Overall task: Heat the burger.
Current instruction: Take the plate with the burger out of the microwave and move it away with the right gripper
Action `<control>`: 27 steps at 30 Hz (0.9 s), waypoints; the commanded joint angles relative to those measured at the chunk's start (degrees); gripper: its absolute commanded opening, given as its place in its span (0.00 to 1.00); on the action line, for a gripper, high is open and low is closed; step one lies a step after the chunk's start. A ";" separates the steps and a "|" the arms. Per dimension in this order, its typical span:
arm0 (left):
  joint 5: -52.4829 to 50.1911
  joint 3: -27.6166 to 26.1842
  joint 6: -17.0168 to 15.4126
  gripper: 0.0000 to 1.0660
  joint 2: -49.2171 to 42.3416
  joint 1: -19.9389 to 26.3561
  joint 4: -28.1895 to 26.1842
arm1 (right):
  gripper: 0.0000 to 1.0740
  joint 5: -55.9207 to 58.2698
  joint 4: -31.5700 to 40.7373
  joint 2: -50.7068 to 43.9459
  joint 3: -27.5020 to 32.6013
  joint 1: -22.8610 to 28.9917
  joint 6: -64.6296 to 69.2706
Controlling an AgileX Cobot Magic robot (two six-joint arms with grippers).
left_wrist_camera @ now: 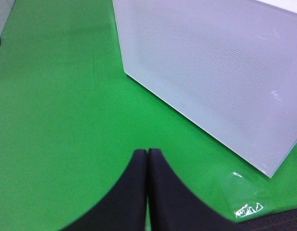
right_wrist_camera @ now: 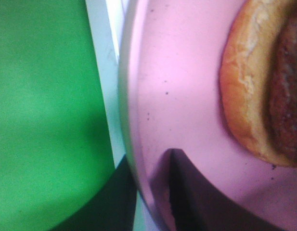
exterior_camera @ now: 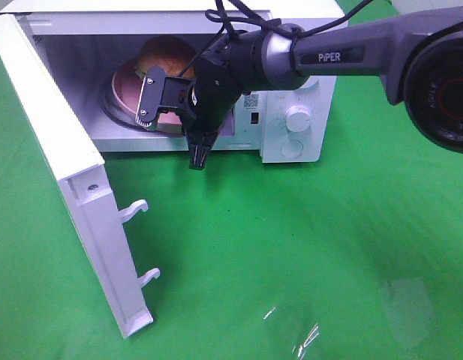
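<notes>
The burger (exterior_camera: 167, 54) is seen on a pink plate (exterior_camera: 120, 88) at 11 o'clock. The plate's rim is pinched by the right pincer (right_wrist_camera: 148, 166). The left pincer (left_wrist_camera: 147, 161) is pressed together.

You have a green cloth-covered table (exterior_camera: 306, 247) bearing a white box-shaped microwave oven (exterior_camera: 291, 127) whose door (exterior_camera: 66, 165) stands open.

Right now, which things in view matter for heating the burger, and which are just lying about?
For the job:
burger
plate under it
microwave
door, open
right gripper, on the plate rim

Not in use:
green cloth
left gripper, shut, holding nothing
</notes>
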 commanded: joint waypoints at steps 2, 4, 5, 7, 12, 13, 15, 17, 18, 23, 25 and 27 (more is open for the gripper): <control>-0.63 0.11 -0.23 0.00 -0.46 0.23 -0.23 | 0.00 3.38 2.86 -1.09 -0.17 -0.63 -1.72; -0.63 0.11 -0.23 0.00 -0.46 0.23 -0.23 | 0.00 3.67 2.86 -1.60 -0.11 -0.63 -1.72; -0.63 0.11 -0.23 0.00 -0.46 0.23 -0.23 | 0.00 3.67 2.86 -1.60 -0.11 -0.63 -1.72; -0.63 0.11 -0.23 0.00 -0.46 0.23 -0.23 | 0.00 4.01 2.86 -1.78 -0.11 -0.63 -1.72; -0.63 0.11 -0.23 0.00 -0.46 0.23 -0.23 | 0.00 4.53 2.86 -3.90 1.32 -0.63 -4.18; -0.63 0.11 -0.23 0.00 -0.46 0.23 -0.23 | 0.00 4.53 2.86 -3.90 1.32 -0.63 -4.18; -0.63 0.11 -0.23 0.00 -0.46 0.23 -0.23 | 0.00 4.53 2.86 -4.30 1.78 -0.63 -4.64; -0.63 0.11 -0.23 0.00 -0.46 0.23 -0.23 | 0.00 4.76 2.81 -4.93 2.69 -0.63 -5.21; -0.63 0.11 -0.23 0.00 -0.46 0.23 -0.23 | 0.00 5.27 2.81 -5.27 3.21 -0.63 -5.56; -0.63 0.11 -0.23 0.00 -0.46 0.23 -0.23 | 0.00 6.07 2.86 -5.90 4.18 -0.63 -6.07; -0.63 0.11 -0.23 0.00 -0.46 0.23 -0.23 | 0.00 6.53 2.86 -5.90 4.35 -0.52 -6.07; -0.63 0.11 -0.23 0.00 -0.46 0.23 -0.23 | 0.00 7.79 2.18 -5.90 4.64 -0.06 -6.25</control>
